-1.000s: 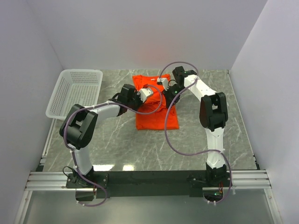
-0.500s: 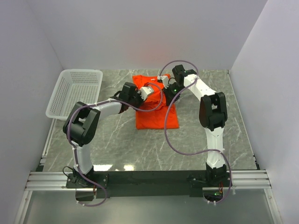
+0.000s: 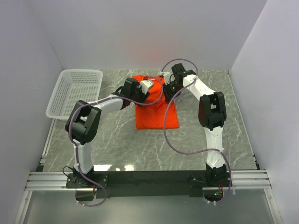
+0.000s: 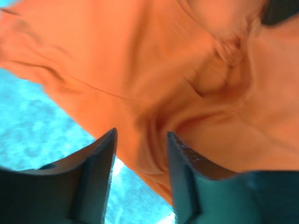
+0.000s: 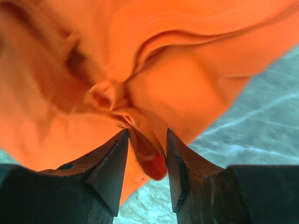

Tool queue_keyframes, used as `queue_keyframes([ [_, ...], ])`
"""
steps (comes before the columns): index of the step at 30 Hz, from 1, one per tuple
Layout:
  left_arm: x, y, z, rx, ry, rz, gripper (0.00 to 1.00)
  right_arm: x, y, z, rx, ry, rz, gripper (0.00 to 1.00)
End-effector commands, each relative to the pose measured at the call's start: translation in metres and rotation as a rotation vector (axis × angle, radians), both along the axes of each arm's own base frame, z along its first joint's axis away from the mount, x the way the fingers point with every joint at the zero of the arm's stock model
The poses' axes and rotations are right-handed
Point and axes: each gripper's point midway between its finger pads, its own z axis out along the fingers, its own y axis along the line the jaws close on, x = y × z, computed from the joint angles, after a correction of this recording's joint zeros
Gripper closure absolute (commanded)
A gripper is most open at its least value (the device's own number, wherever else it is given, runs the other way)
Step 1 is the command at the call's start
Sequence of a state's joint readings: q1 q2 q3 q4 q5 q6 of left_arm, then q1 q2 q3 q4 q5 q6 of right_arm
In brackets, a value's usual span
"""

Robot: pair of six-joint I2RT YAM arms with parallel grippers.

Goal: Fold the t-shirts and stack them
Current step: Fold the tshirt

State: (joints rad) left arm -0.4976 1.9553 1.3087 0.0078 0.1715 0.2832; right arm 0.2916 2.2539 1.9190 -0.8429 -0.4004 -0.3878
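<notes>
Your left tool [image 4: 141, 135] and right tool [image 5: 146, 131] each let go of bunched fold of t-shirt [image 3: 152, 120], far end; from above, wrists hide both jaws.

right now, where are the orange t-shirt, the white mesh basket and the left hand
orange t-shirt [image 3: 156, 119], top external view, flat lower half
white mesh basket [image 3: 74, 93], top external view, bare mesh floor
left hand [image 4: 141, 135], left wrist view, midway between its fingertips

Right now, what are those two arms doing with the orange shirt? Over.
Left fingers letting go of t-shirt. Right fingers letting go of it too. Far end bunched up. Basket off left, apart from shirt.
</notes>
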Motion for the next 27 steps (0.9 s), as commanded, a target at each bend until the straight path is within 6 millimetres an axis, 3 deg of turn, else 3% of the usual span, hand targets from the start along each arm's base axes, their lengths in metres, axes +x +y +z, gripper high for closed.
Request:
queue_keyframes([
  [1, 0.026, 0.006, 0.037, -0.045, -0.063, 0.132, 0.34, 0.042, -0.006, 0.034, 0.007, -0.137, -0.181, 0.54],
  [2, 0.031, 0.005, 0.047, -0.057, -0.080, 0.145, 0.32, 0.044, -0.006, 0.036, 0.008, -0.142, -0.193, 0.53],
  [7, 0.033, 0.018, 0.057, -0.061, -0.065, 0.230, 0.31, 0.055, -0.020, 0.049, -0.010, -0.200, -0.267, 0.53],
  [11, 0.015, 0.021, 0.057, -0.076, 0.011, 0.221, 0.34, 0.049, -0.022, 0.066, 0.048, -0.202, -0.186, 0.51],
  [13, 0.000, 0.014, 0.060, -0.099, 0.043, 0.154, 0.36, 0.030, -0.015, 0.076, 0.103, -0.177, -0.050, 0.51],
  [16, -0.021, 0.014, 0.050, -0.098, 0.108, 0.117, 0.39, 0.014, -0.016, 0.086, 0.176, -0.162, 0.010, 0.51],
  [19, -0.035, 0.009, 0.042, -0.126, 0.176, 0.089, 0.49, -0.008, -0.011, 0.084, 0.246, -0.107, 0.052, 0.58],
  [20, -0.040, 0.005, 0.039, -0.147, 0.207, 0.077, 0.54, -0.018, -0.006, 0.079, 0.278, -0.067, 0.071, 0.67],
  [23, -0.044, -0.002, 0.030, -0.172, 0.263, 0.073, 0.70, -0.041, -0.002, 0.065, 0.312, 0.029, 0.081, 0.83],
  [25, -0.048, -0.005, 0.017, -0.177, 0.316, 0.076, 0.78, -0.048, 0.000, 0.061, 0.326, 0.050, 0.079, 0.85],
  [27, -0.049, -0.008, 0.007, -0.170, 0.339, 0.069, 0.79, -0.057, -0.002, 0.050, 0.319, 0.076, 0.065, 0.85],
])
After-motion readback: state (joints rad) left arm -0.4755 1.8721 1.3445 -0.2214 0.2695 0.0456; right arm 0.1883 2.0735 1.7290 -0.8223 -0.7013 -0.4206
